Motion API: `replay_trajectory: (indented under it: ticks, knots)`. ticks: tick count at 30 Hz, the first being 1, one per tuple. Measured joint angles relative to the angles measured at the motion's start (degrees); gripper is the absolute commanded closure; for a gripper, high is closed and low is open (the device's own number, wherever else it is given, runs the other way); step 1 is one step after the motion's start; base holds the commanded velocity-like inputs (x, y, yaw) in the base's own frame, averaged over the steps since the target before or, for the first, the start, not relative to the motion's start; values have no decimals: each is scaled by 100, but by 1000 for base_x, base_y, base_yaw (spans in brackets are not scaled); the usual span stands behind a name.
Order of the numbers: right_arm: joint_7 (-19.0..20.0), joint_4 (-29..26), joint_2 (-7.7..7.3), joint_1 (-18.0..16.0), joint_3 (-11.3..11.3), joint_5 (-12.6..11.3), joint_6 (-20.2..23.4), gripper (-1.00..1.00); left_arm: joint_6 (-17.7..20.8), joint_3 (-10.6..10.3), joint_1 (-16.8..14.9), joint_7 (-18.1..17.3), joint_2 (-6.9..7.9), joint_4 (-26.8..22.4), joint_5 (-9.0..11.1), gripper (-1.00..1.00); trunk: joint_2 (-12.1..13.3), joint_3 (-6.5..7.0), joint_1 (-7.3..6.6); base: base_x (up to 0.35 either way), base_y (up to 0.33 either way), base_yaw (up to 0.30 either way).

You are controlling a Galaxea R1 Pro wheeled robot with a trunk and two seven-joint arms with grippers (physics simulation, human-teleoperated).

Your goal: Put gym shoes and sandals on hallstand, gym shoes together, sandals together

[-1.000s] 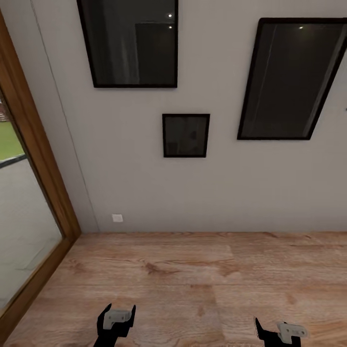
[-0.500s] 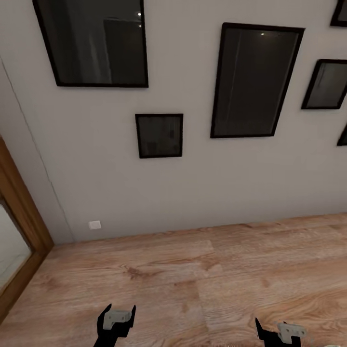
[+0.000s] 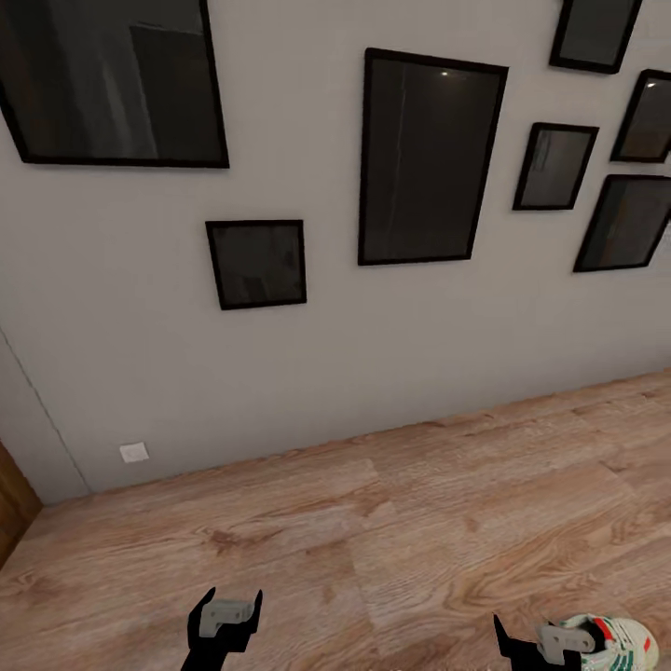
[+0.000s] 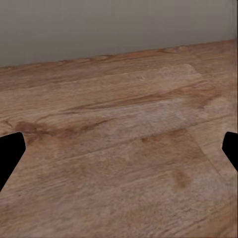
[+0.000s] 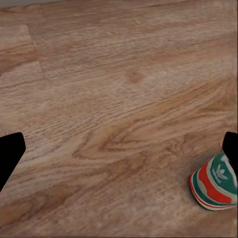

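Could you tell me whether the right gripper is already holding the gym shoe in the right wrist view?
No, the gym shoe lies on the corridor floor, apart from the open right gripper, whose fingers hold nothing.

The head view looked forward and down from above at the corridor floor [image 3: 391, 522] and a wall [image 3: 391, 345] hung with dark frames [image 3: 429, 157]. Each wrist view looked low and close along its claw over the planks. Head and right wrist views shared one gym shoe [image 3: 610, 638] [image 5: 215, 183] on the floor.
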Motion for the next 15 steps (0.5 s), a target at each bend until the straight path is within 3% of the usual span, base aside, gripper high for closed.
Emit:
replay_trajectory:
  ticks: [15]
  knots:
    - [3, 0, 0, 0, 0, 0, 0, -100, 0, -5, 0, 0, 2, 0, 0, -100, 0, 29, 0, 0, 0, -296]
